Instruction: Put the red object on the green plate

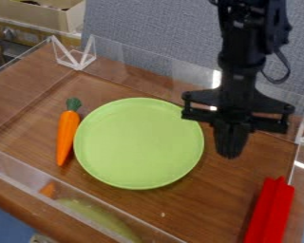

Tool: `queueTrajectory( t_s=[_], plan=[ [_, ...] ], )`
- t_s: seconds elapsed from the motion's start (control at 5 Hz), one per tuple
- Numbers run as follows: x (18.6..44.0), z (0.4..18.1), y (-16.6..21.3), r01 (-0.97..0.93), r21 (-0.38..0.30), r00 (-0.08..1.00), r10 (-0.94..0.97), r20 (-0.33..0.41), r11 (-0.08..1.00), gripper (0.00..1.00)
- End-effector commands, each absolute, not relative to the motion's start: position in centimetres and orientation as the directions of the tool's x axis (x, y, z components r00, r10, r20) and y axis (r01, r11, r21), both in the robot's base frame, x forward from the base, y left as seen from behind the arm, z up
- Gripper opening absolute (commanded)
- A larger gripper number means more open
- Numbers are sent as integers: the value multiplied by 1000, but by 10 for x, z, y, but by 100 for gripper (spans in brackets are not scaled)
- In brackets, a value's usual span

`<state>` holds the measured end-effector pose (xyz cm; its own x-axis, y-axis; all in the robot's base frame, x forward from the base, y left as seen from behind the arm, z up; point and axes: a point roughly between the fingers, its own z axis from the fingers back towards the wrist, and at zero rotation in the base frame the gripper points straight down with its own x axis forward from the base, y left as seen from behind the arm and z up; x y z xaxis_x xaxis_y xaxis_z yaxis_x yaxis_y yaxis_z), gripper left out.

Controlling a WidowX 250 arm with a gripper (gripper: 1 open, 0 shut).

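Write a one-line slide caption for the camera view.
Shut gripper hangs beside the bare green plate; red bar lies at the lower right, carrot left of the plate.

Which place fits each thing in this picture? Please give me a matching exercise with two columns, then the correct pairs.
Things:
1. carrot
2. green plate
3. red object
4. gripper

Places:
A. bottom right corner of the table
B. middle of the table
C. above the table, beside the plate's right edge, jaws shut
D. left of the plate

Pairs: 1-D, 2-B, 3-A, 4-C
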<state>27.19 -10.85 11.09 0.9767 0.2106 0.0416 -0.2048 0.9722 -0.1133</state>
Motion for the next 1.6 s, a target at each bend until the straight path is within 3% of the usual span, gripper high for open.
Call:
queueTrajectory(
  t_s=[0.0, 0.8, 1.4],
  plan=[
    [279, 125, -116, -195, -156, 973, 212, 96, 968, 0],
    [273, 115, -129, -182, -165, 976, 198, 87, 969, 0],
    [276, 127, -110, -203, -175, 969, 223, 104, 963, 0]
  ],
)
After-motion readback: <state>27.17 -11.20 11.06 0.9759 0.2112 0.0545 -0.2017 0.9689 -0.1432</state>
